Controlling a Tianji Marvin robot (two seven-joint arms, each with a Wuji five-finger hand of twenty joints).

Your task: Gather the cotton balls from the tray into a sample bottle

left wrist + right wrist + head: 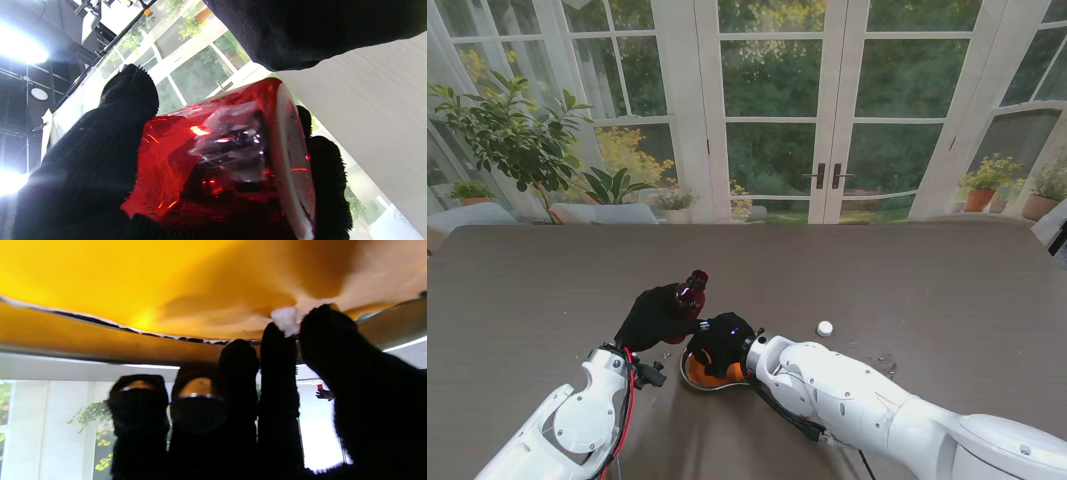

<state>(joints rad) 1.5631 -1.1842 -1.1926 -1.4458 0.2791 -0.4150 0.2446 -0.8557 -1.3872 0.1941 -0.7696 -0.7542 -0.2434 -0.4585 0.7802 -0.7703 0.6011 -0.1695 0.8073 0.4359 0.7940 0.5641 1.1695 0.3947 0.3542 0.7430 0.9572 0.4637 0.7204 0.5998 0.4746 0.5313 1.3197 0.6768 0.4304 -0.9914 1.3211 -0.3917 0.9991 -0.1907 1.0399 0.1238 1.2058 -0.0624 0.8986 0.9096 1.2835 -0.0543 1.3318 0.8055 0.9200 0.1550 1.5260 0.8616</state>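
Inventory, nearest to robot first, placed relative to the tray.

1. Right arm: white shell, comes in from the near right, forearm lying just right of the tray.
2. Left arm: white w/ red cable, rises from the near left of the tray.
3. Tray (689, 376): small round metal dish, orange lining; only near-left rim and a bit of orange show in the stand view, rest under the right hand.
4. Right hand (720, 340): black glove, palm down, directly over the tray. Wrist view: thumb and index fingertips (278, 336) pinch a cotton ball (285, 320) against the orange lining; other three fingers curled side by side, off the lining.
5. Cotton ball: small, white, inside the tray, between those two tips. Other balls: can't tell, hidden.
6. Left hand (659, 314): black glove, just beyond-left of the tray, touching the right hand. Fingers wrapped round the sample bottle (691, 293).
7. Sample bottle: dark red, see-through, tilted, mouth end farthest from the robot, beyond the tray. Contents unclear; wrist view shows glare only.
8. Cap (825, 328): small, white, on the table right of the tray, apart from it.
9. Table (927, 280): grey-brown, runs far beyond the tray.
10. Glass doors (827, 110): far behind, plants outside.
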